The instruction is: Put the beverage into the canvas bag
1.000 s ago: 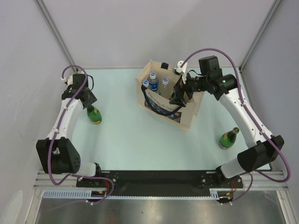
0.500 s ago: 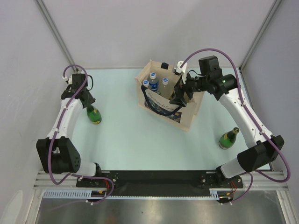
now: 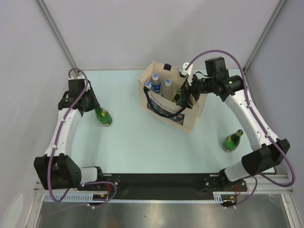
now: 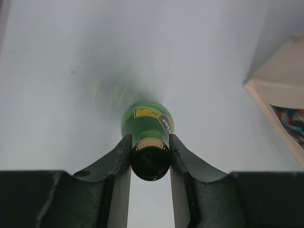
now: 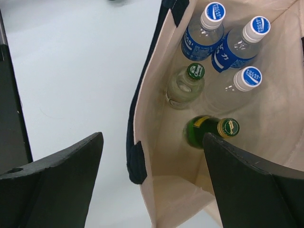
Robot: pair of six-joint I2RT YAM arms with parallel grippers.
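Observation:
The beige canvas bag with navy handles and a dark printed panel stands at the back middle of the table. It holds three blue-capped water bottles, a clear green-capped bottle and a green gold-capped bottle. My right gripper hangs open and empty over the bag's right end; in the right wrist view its jaws straddle the bag's wall. My left gripper is shut on the neck of a green bottle, left of the bag. In the left wrist view the fingers clamp its gold-banded neck.
Another green bottle stands near the table's right edge, by the right arm. Grey walls close in the table on the left, back and right. The bag's corner shows at the right of the left wrist view.
My left gripper has moved right toward the bag, carrying the green bottle with it. My right gripper has shifted slightly back and right above the bag.

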